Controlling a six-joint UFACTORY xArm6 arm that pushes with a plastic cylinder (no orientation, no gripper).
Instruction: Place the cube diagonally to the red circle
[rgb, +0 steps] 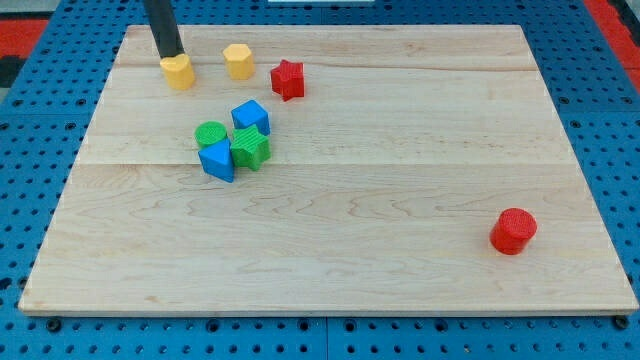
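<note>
Tip (172, 57) touches yellow block (178, 72); blue cube (250, 117) sits skewed.

Looking like a lab or robot test bench rather than a home. Resting on a blue perforated base (600, 150) with regular rows of holes, a pale wooden table (380, 200) made of joined planks. Lying on it, small coloured plastic blocks, among them a red cylinder (513, 230). Reaching down at the view's top left, a dark rod with my tip (172, 56).

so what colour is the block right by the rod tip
Yellow, seen in the camera view, touching my tip.
</note>
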